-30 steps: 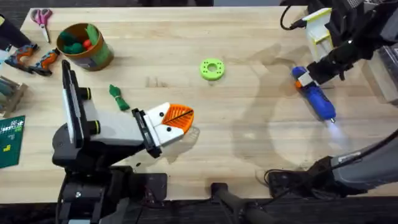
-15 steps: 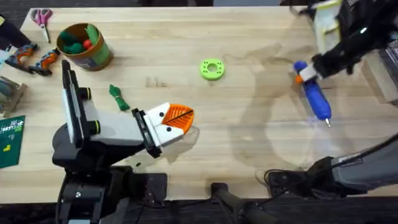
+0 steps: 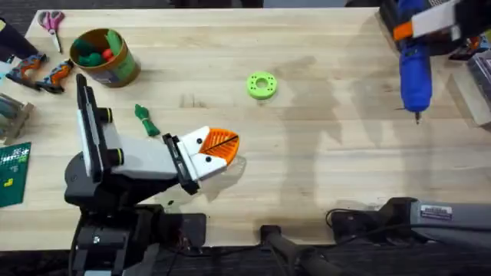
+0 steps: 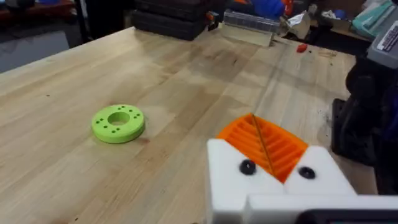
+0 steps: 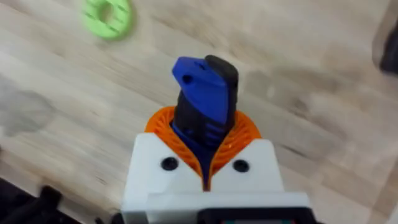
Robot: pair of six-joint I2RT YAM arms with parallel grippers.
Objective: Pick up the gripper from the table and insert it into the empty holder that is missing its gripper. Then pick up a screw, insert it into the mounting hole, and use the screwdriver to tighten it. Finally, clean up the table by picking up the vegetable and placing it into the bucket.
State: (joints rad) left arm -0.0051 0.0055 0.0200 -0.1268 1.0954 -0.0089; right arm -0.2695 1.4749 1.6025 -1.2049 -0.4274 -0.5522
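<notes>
My right gripper (image 3: 405, 32) is shut on the blue screwdriver (image 3: 414, 77), held up over the table's far right; its thin bit points toward the near edge. In the right wrist view the orange pads (image 5: 239, 134) clamp the screwdriver's blue and black body (image 5: 205, 93). My left gripper (image 3: 229, 146), white blocks with orange tips, rests shut and empty low over the table's near middle (image 4: 264, 137). The dark green vegetable (image 3: 146, 120) lies just behind the left arm. The olive bucket (image 3: 123, 69) stands at the far left with toy pieces inside. The loose gripper and empty holder are out of view.
A bright green ring disc (image 3: 261, 85) lies mid-table, also seen in the wrist views as a disc (image 4: 118, 122) and a disc (image 5: 109, 11). Scissors (image 3: 52, 21), pliers (image 3: 42, 73) and a green circuit board (image 3: 14, 172) crowd the left edge. Boxes sit at the right edge (image 3: 476, 92).
My right gripper has lifted the screwdriver off the table and carried it up toward the far right corner. The left arm has stayed still.
</notes>
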